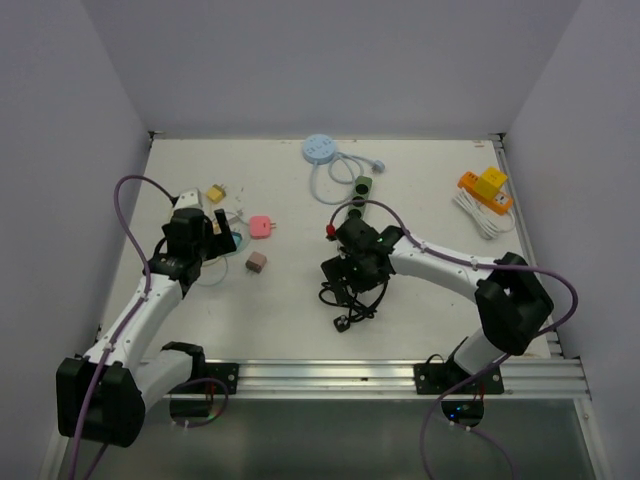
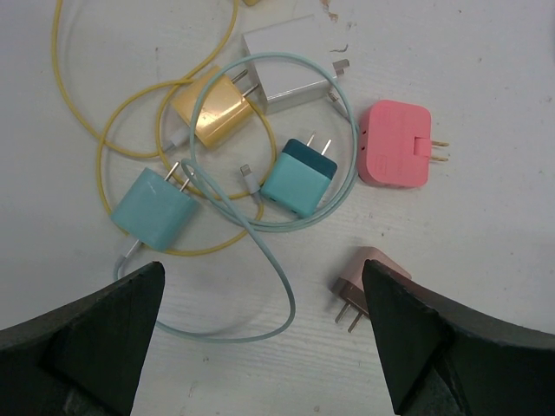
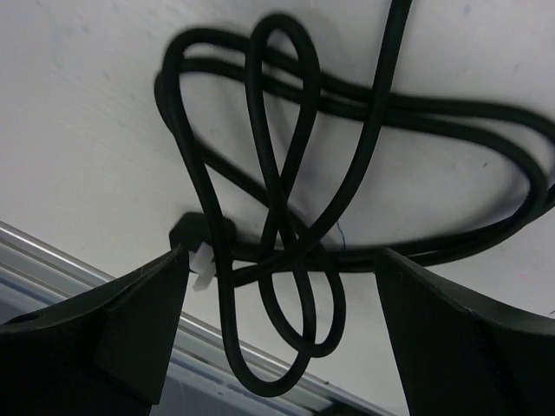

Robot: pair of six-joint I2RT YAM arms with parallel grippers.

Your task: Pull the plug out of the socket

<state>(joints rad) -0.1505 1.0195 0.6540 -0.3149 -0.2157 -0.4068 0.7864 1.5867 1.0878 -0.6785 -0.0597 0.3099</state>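
Right gripper (image 3: pixel 282 260), jaws spread and empty, hovers over the coiled black cord (image 3: pixel 286 130). Its plug (image 3: pixel 198 238) lies loose near the front rail, apparently in no socket; the green socket (image 1: pixel 362 186) sits well apart. Risk: a descending finger snags a loop and drags the coil. Left gripper (image 2: pixel 262 273) gapes, empty, over chargers (image 2: pixel 299 178).

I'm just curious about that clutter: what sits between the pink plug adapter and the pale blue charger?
A teal charger, inside a loop of mint cable, as the left wrist view shows.
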